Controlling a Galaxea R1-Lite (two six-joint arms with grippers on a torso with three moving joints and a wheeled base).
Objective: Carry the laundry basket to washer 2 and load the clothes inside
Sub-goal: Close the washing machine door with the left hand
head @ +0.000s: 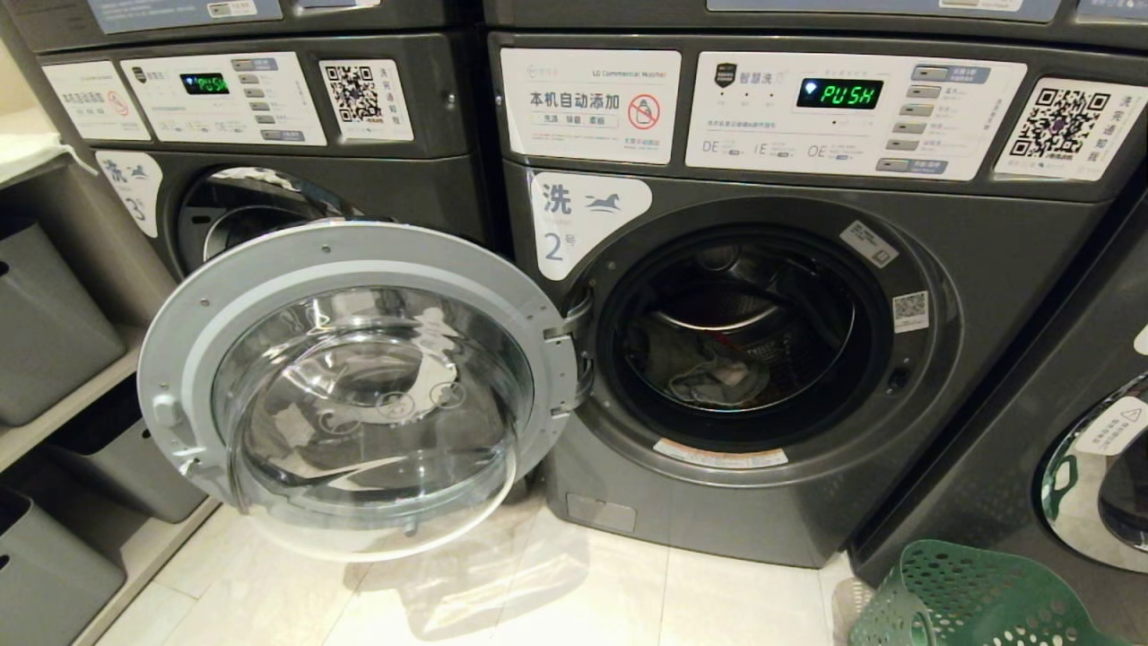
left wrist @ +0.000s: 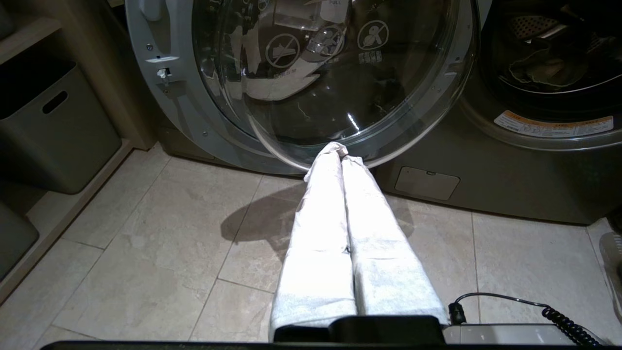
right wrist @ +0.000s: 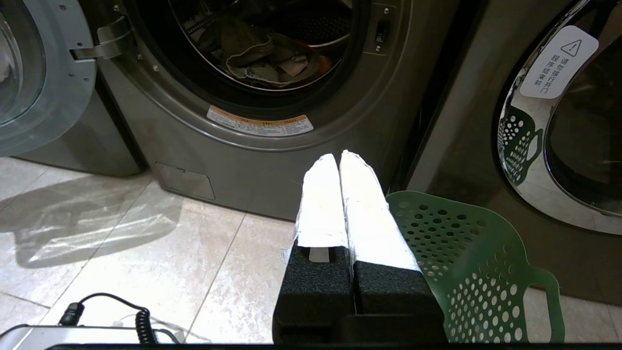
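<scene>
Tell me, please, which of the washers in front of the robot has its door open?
Washer 2: its door is swung wide, clothes in the drum. Washer 3 behind it looks shut.

Washer 3 (head: 269,179) upper left; grey storage bins (head: 45,323) on shelving at left edge; pale floor tiles (head: 583,592) bottom centre.

Bright overhead light washed the pale floor (head: 574,583); glare streaked the open door (head: 359,395) glass, whose shadow fell toward six o'clock. The drum (head: 735,332) stayed dim. Edges bowed slightly.
</scene>
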